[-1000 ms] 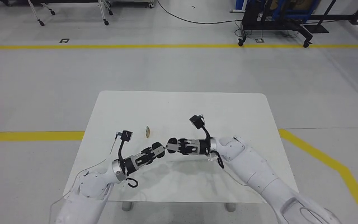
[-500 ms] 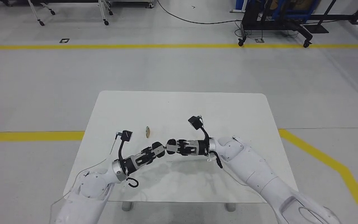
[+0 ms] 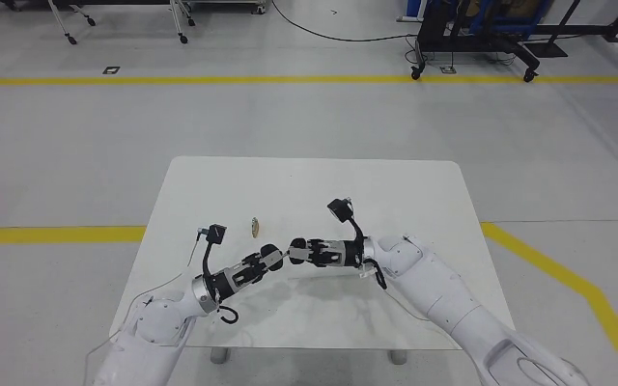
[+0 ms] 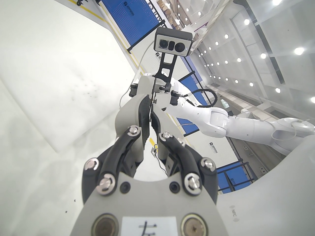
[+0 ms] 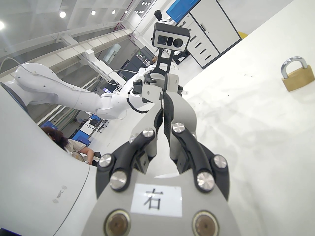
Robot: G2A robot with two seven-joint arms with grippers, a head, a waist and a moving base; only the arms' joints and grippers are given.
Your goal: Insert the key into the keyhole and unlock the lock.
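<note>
Brass padlock (image 5: 298, 81) stands, apparently upright, on table (image 5: 246, 128).

Bright, even overhead light is flooding everything. Ceiling lamps (image 4: 276, 0) are flaring; white counter (image 3: 406, 183) is washing out; wrist-view edges are bowing.

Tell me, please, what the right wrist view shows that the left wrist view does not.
Right wrist view: a brass padlock on the white table, apart from the right pincer. Left wrist view: the left pincer from behind, with the right arm beyond it. Both: shut pincers meeting tip to tip over the table.
</note>
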